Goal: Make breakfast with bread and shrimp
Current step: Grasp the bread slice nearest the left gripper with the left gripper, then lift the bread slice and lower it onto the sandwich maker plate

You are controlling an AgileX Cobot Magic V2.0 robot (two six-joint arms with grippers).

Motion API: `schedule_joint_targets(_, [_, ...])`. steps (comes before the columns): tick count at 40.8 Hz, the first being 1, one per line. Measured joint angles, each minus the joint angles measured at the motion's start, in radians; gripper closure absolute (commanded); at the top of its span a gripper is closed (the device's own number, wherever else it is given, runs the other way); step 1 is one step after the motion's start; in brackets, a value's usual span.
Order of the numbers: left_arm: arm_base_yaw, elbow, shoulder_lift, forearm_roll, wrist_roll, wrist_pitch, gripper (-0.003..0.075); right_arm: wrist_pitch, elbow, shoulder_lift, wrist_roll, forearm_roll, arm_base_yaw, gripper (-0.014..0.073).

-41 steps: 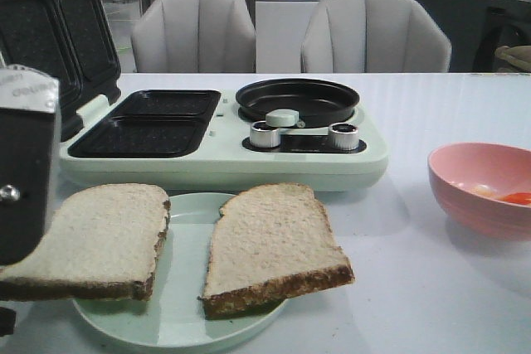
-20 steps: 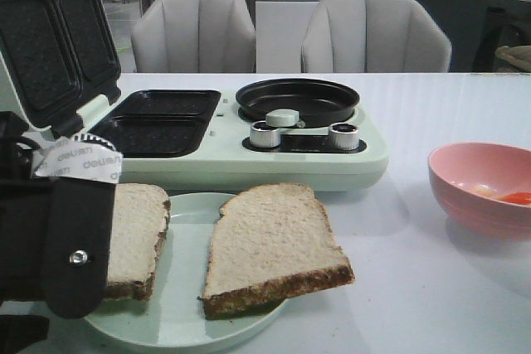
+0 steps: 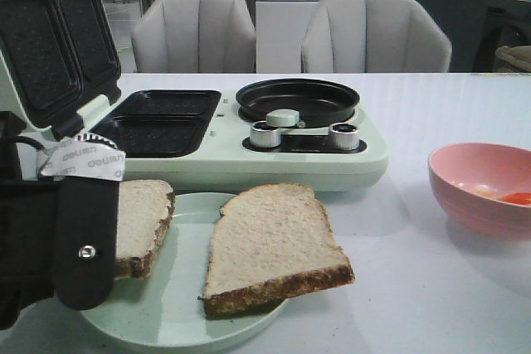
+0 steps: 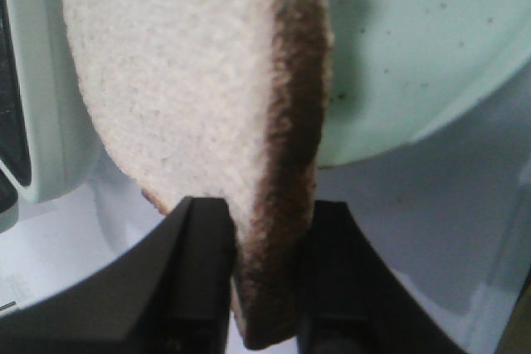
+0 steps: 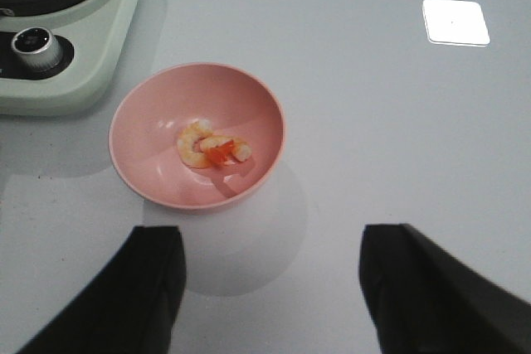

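White table (image 3: 415,288); left end effector (image 4: 264,275) clamps pale, dark-crusted bread slice (image 4: 191,89).

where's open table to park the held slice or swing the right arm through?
Bare table lies between the breakfast maker and the pink bowl, and on the bowl's near side, where the open right gripper hovers. The left side is crowded: the left gripper grips one bread slice over the plate, beside the second slice.
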Motion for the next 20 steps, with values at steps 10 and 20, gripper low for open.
schedule_joint_targets(10, [0.000,0.000,-0.008,0.000,-0.002,0.019,0.0620,0.000,0.000,0.000,0.000,0.000,0.000,0.0037])
schedule_joint_targets(20, [-0.036,0.000,-0.156,0.031,-0.002,0.108,0.0620,0.000,0.000,0.000,0.000,0.000,0.000,0.0037])
